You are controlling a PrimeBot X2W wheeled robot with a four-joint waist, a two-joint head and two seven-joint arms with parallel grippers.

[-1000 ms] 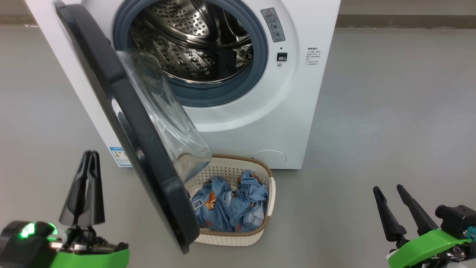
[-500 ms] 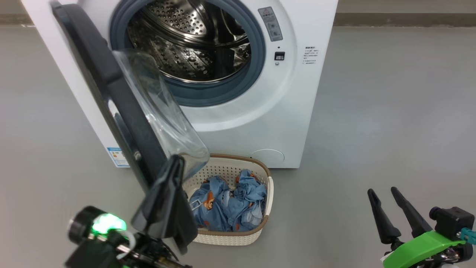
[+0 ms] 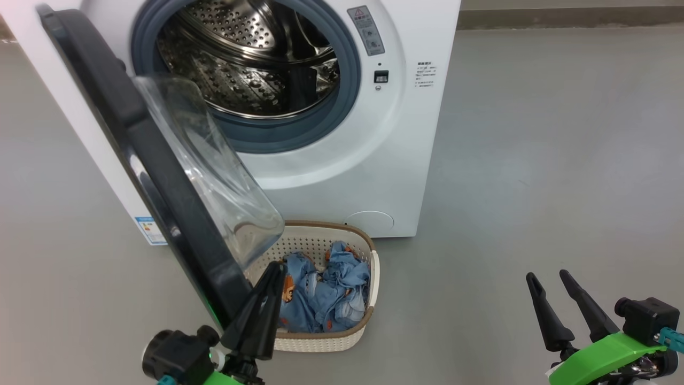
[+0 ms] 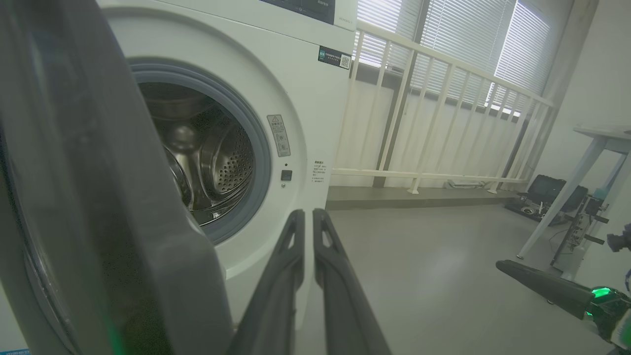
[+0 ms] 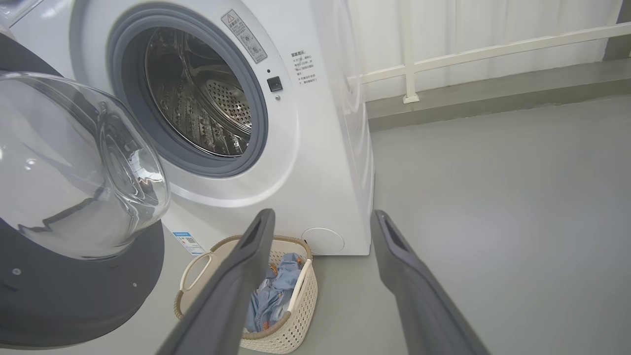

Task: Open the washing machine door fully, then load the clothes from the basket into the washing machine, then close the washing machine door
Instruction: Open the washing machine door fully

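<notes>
You have the washing machine (image 3: 374,160) straight ahead with its opening uncovered, the grey gasket (image 3: 350,80) ringing the perforated steel drum (image 3: 240,64). The washing machine door (image 3: 128,123) hangs from the machine's left side and stands swung out towards you, roughly edge-on, with its clear glass bowl (image 3: 214,176) bulging to the machine's right, across the front of the opening. The basket (image 3: 315,342) sits on the grey floor (image 3: 534,160) just in front of the machine, directly below the opening and near the round service cap (image 3: 368,222). In the head view the door's lower edge overlaps the basket's left end. The clothes (image 3: 320,294) lie crumpled inside the basket, light blue with small orange prints. Your left gripper (image 3: 278,266) is in front of the machine, at the door's free lower edge, with its tips just beside the black frame and pointing at the machine. Its two fingers are drawn together with only a thin slit between them and carry nothing. From these views you cannot tell whether they touch the door. Your right gripper (image 3: 546,275) is well out to the machine's right, well above bare floor, with its fingers spread apart and nothing between them. Its wrist view looks back at the machine's front, with the basket and the glass bowl to the fingers' left.
</notes>
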